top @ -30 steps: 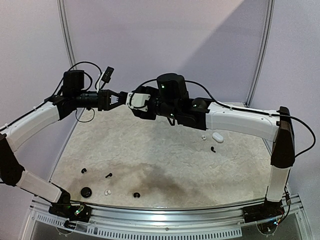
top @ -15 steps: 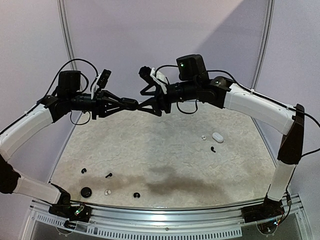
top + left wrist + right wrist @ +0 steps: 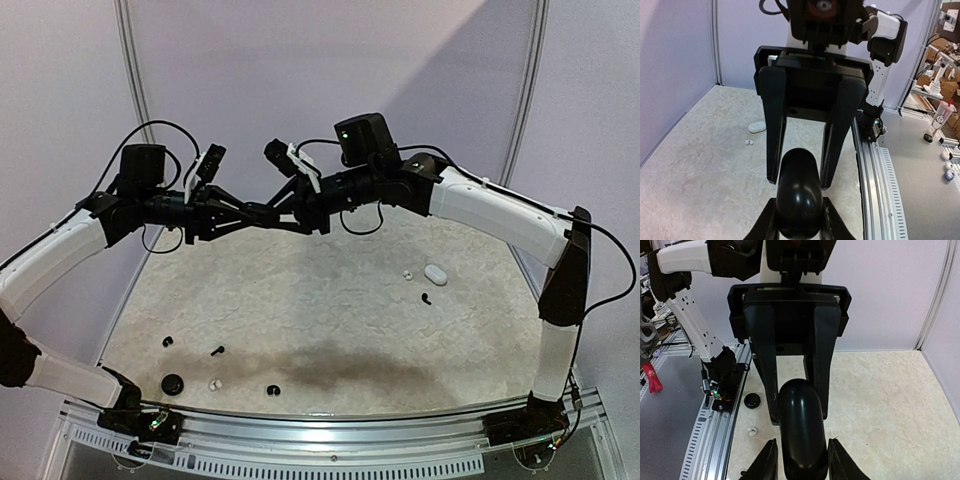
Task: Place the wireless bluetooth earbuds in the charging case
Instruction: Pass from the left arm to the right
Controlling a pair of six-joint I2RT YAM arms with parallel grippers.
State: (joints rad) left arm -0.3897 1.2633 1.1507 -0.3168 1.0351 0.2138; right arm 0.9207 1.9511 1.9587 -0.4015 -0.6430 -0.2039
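Note:
A glossy black charging case (image 3: 272, 212) hangs in mid-air between both raised arms. My left gripper (image 3: 246, 216) is shut on one end of the case (image 3: 800, 200). My right gripper (image 3: 284, 212) faces it, and its fingers (image 3: 775, 150) lie against both sides of the other end (image 3: 801, 430). The earbuds lie loose on the table. Black ones (image 3: 218, 350) (image 3: 272, 389) (image 3: 426, 298) and white ones (image 3: 213, 384) (image 3: 407, 274) are scattered there, none near the case.
A white case (image 3: 435, 274) lies on the table at the right, near white earbuds (image 3: 748, 142). A round black object (image 3: 173, 383) sits near the front left edge, by the aluminium rail (image 3: 330, 425). Purple walls enclose the back and sides.
The right arm rose and turned to face the left gripper. Its jaws spread wide, then narrowed onto the free end of the case. The left gripper kept its hold.

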